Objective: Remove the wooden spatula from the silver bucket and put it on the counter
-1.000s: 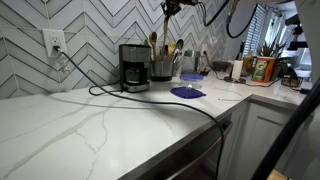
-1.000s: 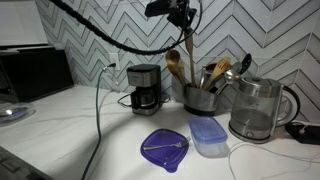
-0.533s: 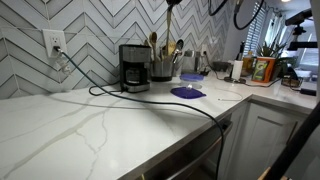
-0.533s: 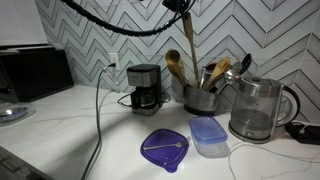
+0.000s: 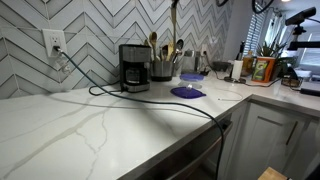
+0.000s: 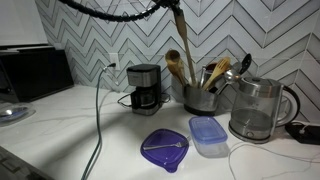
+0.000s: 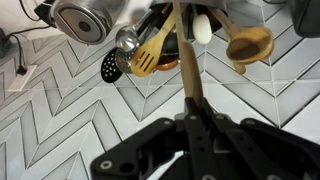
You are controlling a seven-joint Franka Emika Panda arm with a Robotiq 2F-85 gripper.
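The wooden spatula (image 6: 182,45) hangs upright from the top of the frame, its lower end still among the utensils in the silver bucket (image 6: 199,100). It also shows in an exterior view (image 5: 172,20), reaching into the bucket (image 5: 162,70). In the wrist view my gripper (image 7: 188,118) is shut on the spatula blade, and the bucket (image 7: 168,45) with its other utensils lies below. In both exterior views the gripper is mostly out of frame above. The white counter (image 5: 100,130) (image 6: 70,125) spreads in front.
A black coffee maker (image 6: 146,88) (image 5: 133,67) stands next to the bucket, and a glass kettle (image 6: 255,110) on its other side. A purple lid (image 6: 165,148) and a blue container (image 6: 208,135) lie in front. A black cable (image 5: 150,100) crosses the counter.
My gripper has risen almost out of the top of both exterior views, lifting the spatula partly out of the bucket.
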